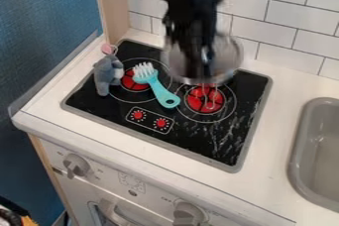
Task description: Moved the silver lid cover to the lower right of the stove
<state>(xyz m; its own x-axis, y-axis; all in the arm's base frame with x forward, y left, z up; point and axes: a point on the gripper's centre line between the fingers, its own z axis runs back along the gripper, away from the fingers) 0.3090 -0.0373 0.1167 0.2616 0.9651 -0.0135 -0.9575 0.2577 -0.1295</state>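
Hanging down from the view's top edge over the stove (104, 102), black gripper (202, 67) is blurred; grip state n/a, i.e. can't tell if open, closed or holding the lid. Silver lid (230, 57), the subj. item, is round, also blurred, and seen behind and to both sides of gripper, at the stove's rear R; whether it touches the surface can't be told. Below it in view: R burner (198, 104), red centre w/ pale rings; pale streaks obs. on the black surface, lower R. L of that: teal brush (159, 89), lying w/ white bristles over the L burner (135, 85), handle angled twd. the R burner; grey plush toy (104, 75) at the stove's L edge, just beside the brush head. Farther out: white counter (287, 87) around stove; grey sink (297, 156) set in at R; white tiled wall (289, 18) at rear.
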